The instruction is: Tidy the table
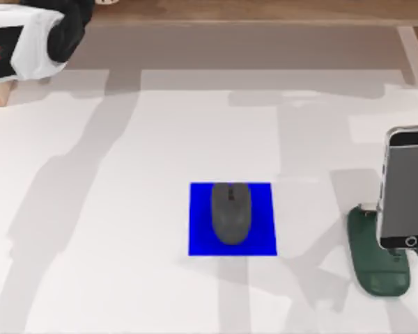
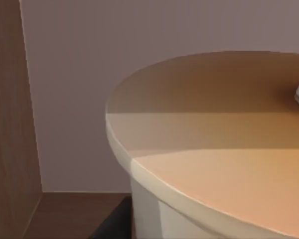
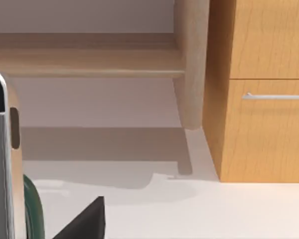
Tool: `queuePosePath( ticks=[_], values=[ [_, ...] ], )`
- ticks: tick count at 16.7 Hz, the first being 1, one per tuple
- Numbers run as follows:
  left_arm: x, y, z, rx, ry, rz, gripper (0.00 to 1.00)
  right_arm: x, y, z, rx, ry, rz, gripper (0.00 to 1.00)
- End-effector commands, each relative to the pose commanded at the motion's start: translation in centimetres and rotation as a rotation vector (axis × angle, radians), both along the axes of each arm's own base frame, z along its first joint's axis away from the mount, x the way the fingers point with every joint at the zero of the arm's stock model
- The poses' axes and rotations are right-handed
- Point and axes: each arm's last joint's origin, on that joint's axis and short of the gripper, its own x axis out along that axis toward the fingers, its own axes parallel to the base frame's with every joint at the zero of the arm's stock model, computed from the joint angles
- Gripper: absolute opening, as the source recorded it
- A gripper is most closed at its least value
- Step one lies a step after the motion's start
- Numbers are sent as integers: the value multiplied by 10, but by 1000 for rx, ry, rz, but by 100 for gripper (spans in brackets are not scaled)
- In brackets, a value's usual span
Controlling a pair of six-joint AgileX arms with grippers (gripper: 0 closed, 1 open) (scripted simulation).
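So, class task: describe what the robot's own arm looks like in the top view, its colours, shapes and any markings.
The left arm, at the top view's far left corner, has a boxy white casing with a rounded black section next to it. A red mark sits on a black band at the casing's edge; it is cut off, so it cannot be read.

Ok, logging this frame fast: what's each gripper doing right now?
Left gripper: cannot be told; the left arm sits at the table's far left corner.
Right gripper: cannot be told.
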Motion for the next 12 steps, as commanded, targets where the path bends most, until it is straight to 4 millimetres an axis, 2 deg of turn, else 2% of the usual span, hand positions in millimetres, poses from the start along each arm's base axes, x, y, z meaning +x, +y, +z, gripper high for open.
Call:
queuePosePath(
  ticks=[6, 12],
  values=[
    [0, 0, 0, 0, 0, 0, 98, 0, 0, 0, 0, 0, 0, 100],
    [0, 0, 0, 0, 0, 0, 100, 0, 0, 0, 0, 0, 0, 100]
  ],
)
